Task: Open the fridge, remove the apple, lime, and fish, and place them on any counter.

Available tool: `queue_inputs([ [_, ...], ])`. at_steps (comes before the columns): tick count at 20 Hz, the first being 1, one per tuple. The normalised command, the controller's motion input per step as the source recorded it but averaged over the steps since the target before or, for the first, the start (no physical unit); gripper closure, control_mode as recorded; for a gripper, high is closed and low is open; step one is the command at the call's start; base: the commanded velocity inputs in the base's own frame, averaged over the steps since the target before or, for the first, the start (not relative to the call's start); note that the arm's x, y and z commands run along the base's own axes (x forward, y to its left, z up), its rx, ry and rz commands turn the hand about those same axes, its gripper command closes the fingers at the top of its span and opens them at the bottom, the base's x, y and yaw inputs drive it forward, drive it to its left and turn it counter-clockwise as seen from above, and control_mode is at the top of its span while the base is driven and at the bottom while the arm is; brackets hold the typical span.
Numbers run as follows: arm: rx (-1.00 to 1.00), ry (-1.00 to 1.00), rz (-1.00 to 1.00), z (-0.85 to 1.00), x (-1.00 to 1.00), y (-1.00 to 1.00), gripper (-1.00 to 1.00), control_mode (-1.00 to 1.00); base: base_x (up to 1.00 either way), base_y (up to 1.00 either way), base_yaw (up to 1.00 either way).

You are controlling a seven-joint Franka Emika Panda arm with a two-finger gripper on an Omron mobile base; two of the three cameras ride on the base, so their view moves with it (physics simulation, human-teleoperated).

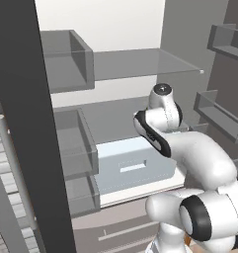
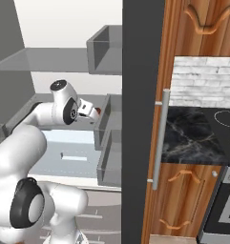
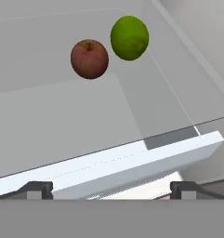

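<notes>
The fridge (image 1: 140, 64) stands open, its white interior and grey shelves in front of me. On a grey glass shelf (image 3: 62, 111) the dark red apple (image 3: 89, 59) and the yellow-green lime (image 3: 129, 37) sit side by side, almost touching, the lime to the right. My gripper (image 3: 111, 189) is open and holds nothing. It hovers short of that shelf's front edge, well apart from both fruits. In the right base view the gripper (image 2: 94, 113) reaches into the fridge at mid height. The fish is out of view. The black marble counter (image 2: 193, 133) lies right of the fridge.
Grey door bins (image 1: 73, 143) hang on the left door and more bins (image 1: 217, 111) on the right one. A white crisper drawer (image 1: 133, 165) sits below my arm. The dark door edge (image 2: 138, 119) with its bar handle (image 2: 159, 138) stands between fridge and counter. A stove (image 2: 226, 128) is far right.
</notes>
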Motion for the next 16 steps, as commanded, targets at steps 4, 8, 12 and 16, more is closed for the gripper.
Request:
queue_inputs([
  [4,0.01,0.00,0.00,0.00,0.50,0.00,-1.00,-1.00,0.00,0.00,0.00],
  [8,0.00,0.00,-0.03,-0.06,0.59,-0.01,-1.00,-1.00,0.00,0.00,0.00],
  [12,0.00,0.00,-0.04,-0.01,0.65,0.00,-1.00,-1.00,0.00,0.00,0.00],
  [16,0.02,0.05,-0.01,-0.15,0.61,0.00,-1.00,-1.00,0.00,0.00,0.00],
])
